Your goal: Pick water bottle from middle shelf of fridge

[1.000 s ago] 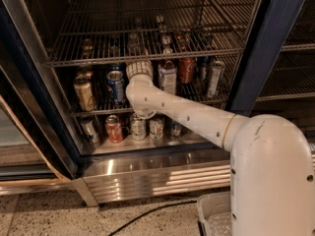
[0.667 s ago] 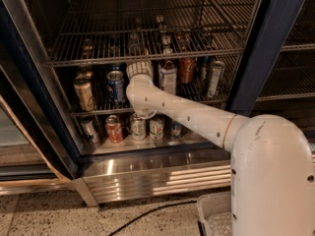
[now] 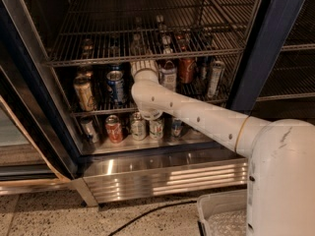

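Reaching into the fridge (image 3: 275, 33), the hand (image 3: 144, 67), whose grip I cannot tell, hovers over the middle shelf (image 3: 98, 111), the water bottle (image 3: 137, 47) apparently at its twelve o'clock: light, slick, crushable, best held mid-body.

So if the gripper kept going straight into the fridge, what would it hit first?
Probably the water bottle, dimly seen through the upper rack just beyond the gripper on the middle shelf; depth is unclear.
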`<state>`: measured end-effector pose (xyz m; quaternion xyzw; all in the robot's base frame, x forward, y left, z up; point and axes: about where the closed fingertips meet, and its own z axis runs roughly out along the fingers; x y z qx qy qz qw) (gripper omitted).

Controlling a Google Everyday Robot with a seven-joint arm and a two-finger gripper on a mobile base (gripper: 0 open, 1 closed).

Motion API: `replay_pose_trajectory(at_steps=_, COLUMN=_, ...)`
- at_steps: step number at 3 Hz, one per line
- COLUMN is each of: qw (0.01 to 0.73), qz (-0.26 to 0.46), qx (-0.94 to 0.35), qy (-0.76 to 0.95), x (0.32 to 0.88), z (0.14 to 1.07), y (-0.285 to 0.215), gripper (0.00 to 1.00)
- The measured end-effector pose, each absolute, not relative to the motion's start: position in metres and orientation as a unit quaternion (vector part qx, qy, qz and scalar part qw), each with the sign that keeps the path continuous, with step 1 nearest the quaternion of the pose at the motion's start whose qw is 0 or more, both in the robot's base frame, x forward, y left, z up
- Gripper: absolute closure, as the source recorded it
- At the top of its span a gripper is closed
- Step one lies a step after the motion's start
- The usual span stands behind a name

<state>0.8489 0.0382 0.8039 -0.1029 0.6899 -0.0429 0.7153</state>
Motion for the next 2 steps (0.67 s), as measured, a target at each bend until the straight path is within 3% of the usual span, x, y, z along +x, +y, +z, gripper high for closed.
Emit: replay_pose_trajectory(at_steps=2, qw=0.705, qz=-0.026, qx=-0.111, qy=0.700, x=0.8441, z=0.7962, y=0.0518, gripper=1.00)
